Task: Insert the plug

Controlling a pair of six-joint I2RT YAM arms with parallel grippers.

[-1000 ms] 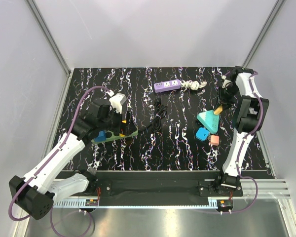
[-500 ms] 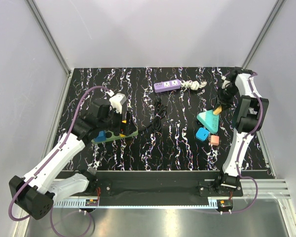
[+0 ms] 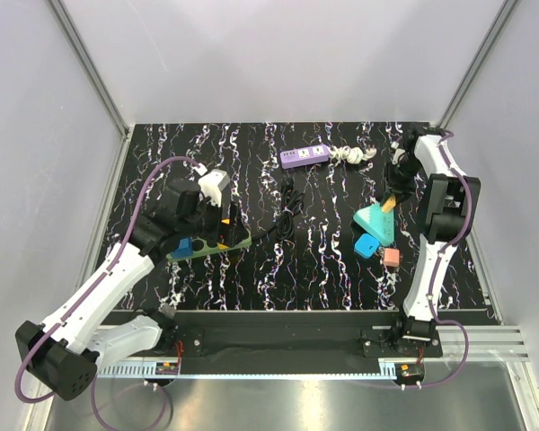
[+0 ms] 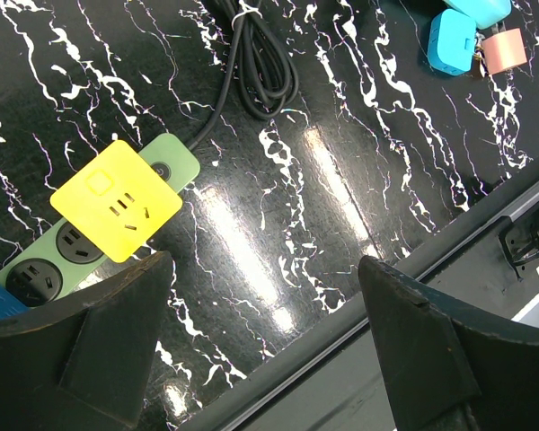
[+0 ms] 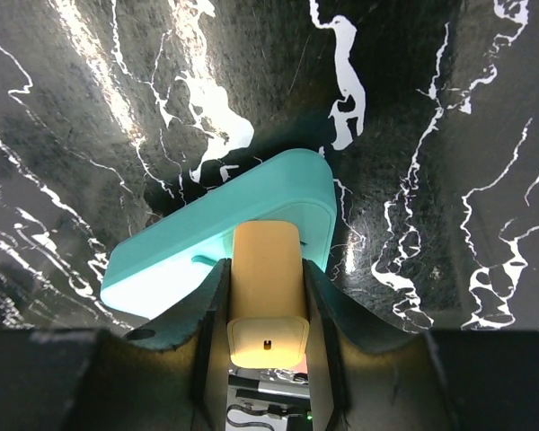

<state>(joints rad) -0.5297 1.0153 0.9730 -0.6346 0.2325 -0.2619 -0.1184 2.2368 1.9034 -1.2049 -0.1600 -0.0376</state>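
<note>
- Left side: my left claw (image 4: pixel 265 337) hangs open, fingers spread wide with nothing between them, above the near end of a green power strip (image 4: pixel 168 162). I judge it is parked there, out of the way, while the other arm works.
- A yellow adapter (image 4: pixel 117 199) sits plugged into that strip. Its black cable (image 4: pixel 260 63) lies coiled on the table (image 3: pixel 323 260) just beyond.
- Middle, far back: a purple power strip (image 3: pixel 305 156) lies well apart from both arms, untouched.
- Right side: my right claw (image 5: pixel 268 310) is clamped on the plug (image 5: pixel 267 296), a cream block gripped by its two long sides. That grip keeps the plug square to the socket face.
- The plug's front end meets the top face of a teal socket block (image 5: pixel 251 206), a flat rounded triangle lying on the table. I cannot tell whether the prongs are in, because the plug body hides them.
- One slot shows on the teal face just left of the plug, so I judge the alignment may be slightly off.
- Near the teal block lie a blue cube (image 3: pixel 368 245) and a pink cube (image 3: pixel 392 256), both loose.
</note>
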